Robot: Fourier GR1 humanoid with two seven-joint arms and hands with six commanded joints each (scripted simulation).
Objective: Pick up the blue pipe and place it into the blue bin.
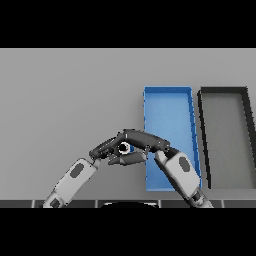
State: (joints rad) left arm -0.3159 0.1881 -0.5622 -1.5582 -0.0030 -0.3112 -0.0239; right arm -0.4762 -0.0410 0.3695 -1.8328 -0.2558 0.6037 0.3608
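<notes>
Worktop (65,100): flat, plain grey, matte, with no visible grain; it fills the scene and carries both bins.

Dark bin (246,120): long rectangular tray with thin black walls and a grey floor, long axis running away from the robot, just right of the blue bin and apart from it by a narrow strip of worktop.

Blue bin (167,107): long rectangular tray, same shape as its neighbour, bright blue walls and a paler blue floor (smooth, like plastic); its near end is partly covered by the right forearm.

Right robot hand (145,141): dark, on a white and grey forearm that comes up from the lower right across the bin's near right corner; fingers reach left and curl round the pipe, thumb below it.

Left robot hand (102,150): dark, arm from the lower left, fingers stretched toward the right robot hand and meeting it; I cannot tell whether they are closed.

Pipe (128,148): blue, only a small patch shows beside a white ring with a dark centre; it sits inside the right robot hand's grasp, just left of the blue bin's left wall. Its long axis and heading cannot be told, since the fingers hide most of it.
</notes>
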